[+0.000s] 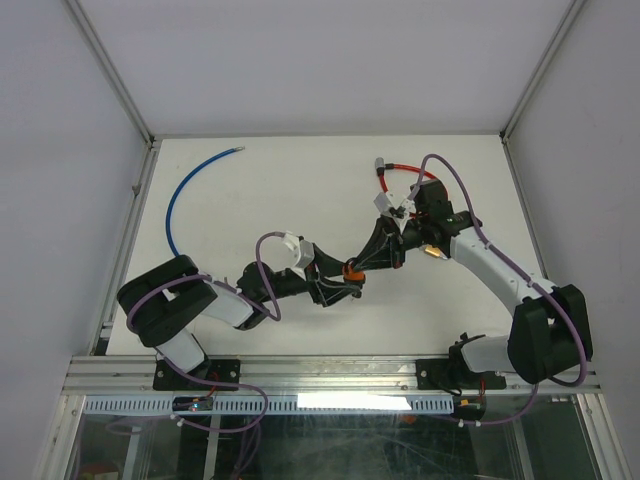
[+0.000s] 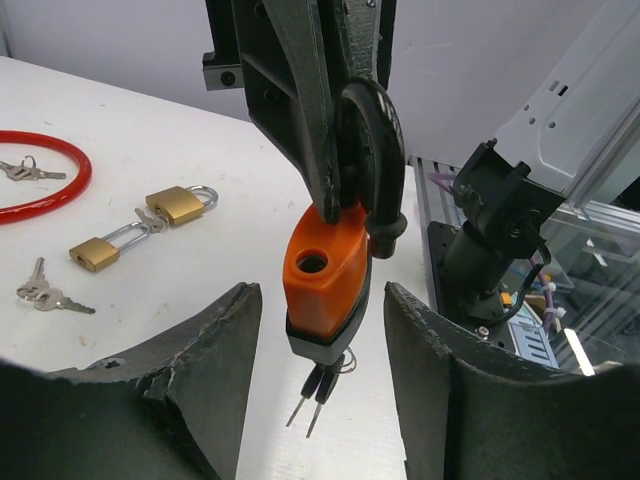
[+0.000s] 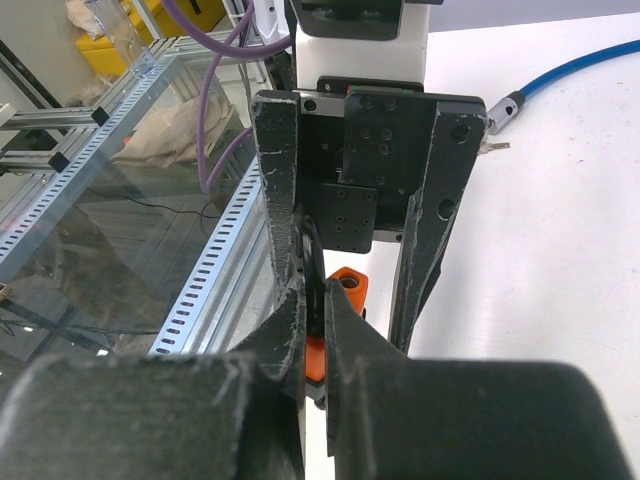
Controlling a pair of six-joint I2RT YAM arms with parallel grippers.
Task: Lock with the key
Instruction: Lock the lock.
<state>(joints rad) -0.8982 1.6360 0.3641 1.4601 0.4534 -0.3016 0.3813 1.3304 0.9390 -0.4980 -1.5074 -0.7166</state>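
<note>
An orange padlock (image 1: 352, 270) with a black shackle (image 2: 375, 150) hangs above the table between the two arms. My right gripper (image 1: 372, 260) is shut on the shackle and holds the lock up; in the right wrist view (image 3: 315, 290) its fingers pinch the shackle, with the orange body (image 3: 350, 288) just beyond. Two keys (image 2: 318, 390) hang from the lock's underside. My left gripper (image 2: 322, 300) is open, its fingers (image 2: 215, 350) on either side of the lock body (image 2: 320, 280) without touching it. It also shows in the top view (image 1: 343, 284).
Two brass padlocks (image 2: 180, 205) (image 2: 97, 252) and loose keys (image 2: 45, 297) lie on the white table beside a red cable loop (image 2: 60, 190). A blue cable (image 1: 185, 195) lies at the far left. The right arm's base (image 2: 495, 220) and the table's front rail are close by.
</note>
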